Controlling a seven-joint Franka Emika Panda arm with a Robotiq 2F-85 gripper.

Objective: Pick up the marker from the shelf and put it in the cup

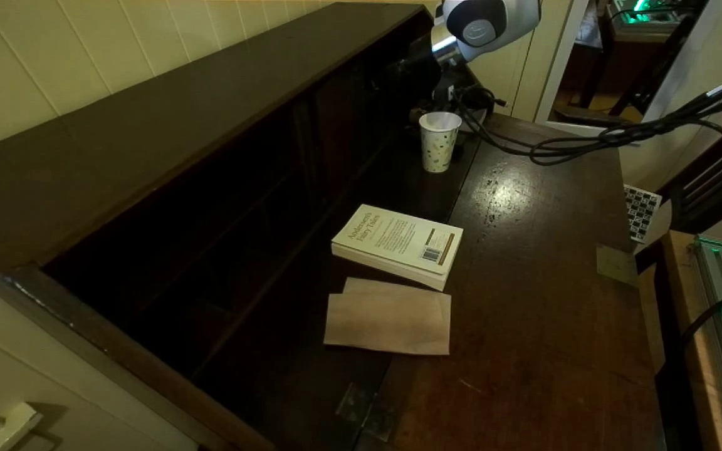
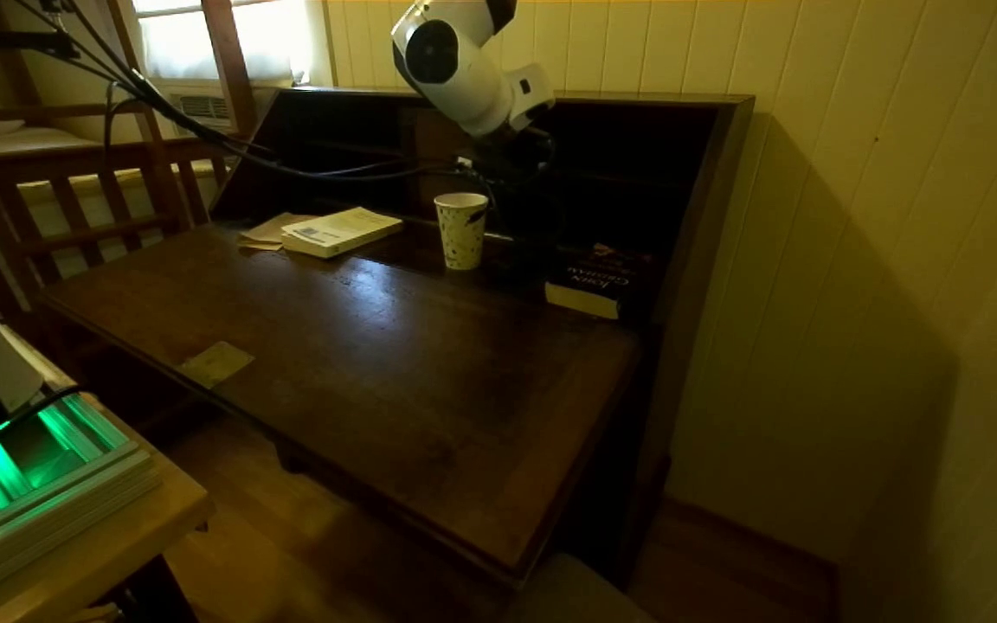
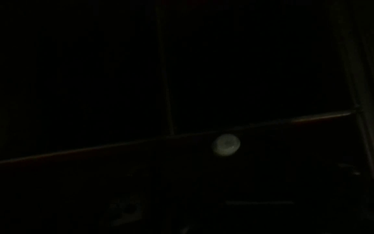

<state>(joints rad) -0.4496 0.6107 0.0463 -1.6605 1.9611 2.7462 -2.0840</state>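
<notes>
In an exterior view, overlapping tan paper sheets point(image 1: 389, 321) lie nearest; a white-covered paperback book point(image 1: 398, 241) lies just beyond. Farther, the small white speckled tapered cup point(image 1: 438, 145) stands upright. Past it, the black gripper point(image 1: 395, 74), in shadow, faces the dark brown wooden shelf point(image 1: 223, 94); opening and grasp cannot be determined. Marker location: cannot be made out.

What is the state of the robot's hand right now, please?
Hand: cannot be told whether open or closed, or holding anything; too dark by the shelf.

White bk point(image 1: 397, 245) reads "Andersen's Fairy Tales", dark bk point(image 2: 594, 284) "John Grisham".
</notes>
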